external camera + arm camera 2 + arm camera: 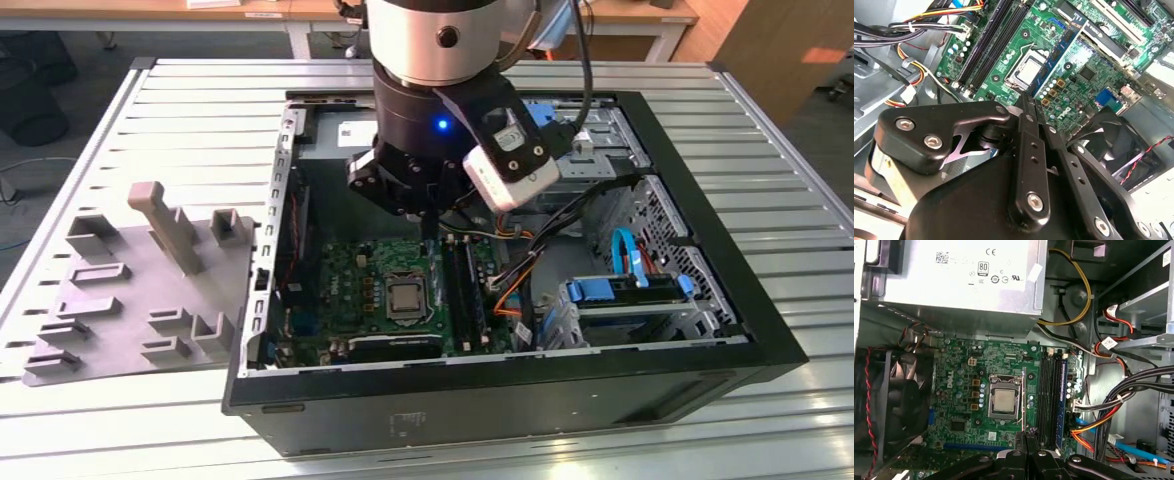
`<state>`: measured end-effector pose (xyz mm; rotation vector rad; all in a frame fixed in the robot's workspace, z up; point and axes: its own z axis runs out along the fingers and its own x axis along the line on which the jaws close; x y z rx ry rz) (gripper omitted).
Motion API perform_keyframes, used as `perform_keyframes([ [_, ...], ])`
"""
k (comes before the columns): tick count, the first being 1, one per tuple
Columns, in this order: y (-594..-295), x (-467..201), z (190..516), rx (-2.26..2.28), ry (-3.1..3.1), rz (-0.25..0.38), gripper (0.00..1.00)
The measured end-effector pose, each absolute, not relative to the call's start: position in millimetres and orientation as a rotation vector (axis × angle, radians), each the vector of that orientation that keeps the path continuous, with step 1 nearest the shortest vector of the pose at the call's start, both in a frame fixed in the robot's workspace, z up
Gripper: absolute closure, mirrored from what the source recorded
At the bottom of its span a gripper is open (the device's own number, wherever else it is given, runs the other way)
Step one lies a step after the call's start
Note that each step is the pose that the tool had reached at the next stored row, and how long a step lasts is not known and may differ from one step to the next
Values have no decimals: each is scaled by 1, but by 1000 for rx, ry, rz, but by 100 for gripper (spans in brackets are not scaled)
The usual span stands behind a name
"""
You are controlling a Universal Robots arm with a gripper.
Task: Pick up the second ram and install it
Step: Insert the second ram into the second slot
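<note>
A ribbed metal table [747, 130] carries a black, boxy computer case [534, 405] lying open, with a grey plastic holder [134, 290] of blocky posts well to one side of the arm. Inside the case, under the tool, lies a flat green motherboard [964, 390], matte and studded with small parts. A round black fan [894, 395] sits off to its side, and bundled cables [1114, 410] run beyond the slots.

The gripper [1026, 436], made of black bolted links, reaches down into the case, its fingers pressed together on the second ram [1056, 55]. The ram is a thin, flat blue-green stick with dark chips. It juts from the fingertips toward the board and in the first wrist view shows edge-on as a narrow line. It hangs between the square metal processor socket [1003, 402] and the long black slots [1046, 400], just beside both. Another blue stick [1061, 405] stands in the slot farthest from the gripper.
</note>
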<state>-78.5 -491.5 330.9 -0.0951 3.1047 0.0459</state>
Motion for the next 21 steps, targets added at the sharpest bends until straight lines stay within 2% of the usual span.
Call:
perform_keyframes([
  [21,-491,-64,314,-21,3105,45,89],
])
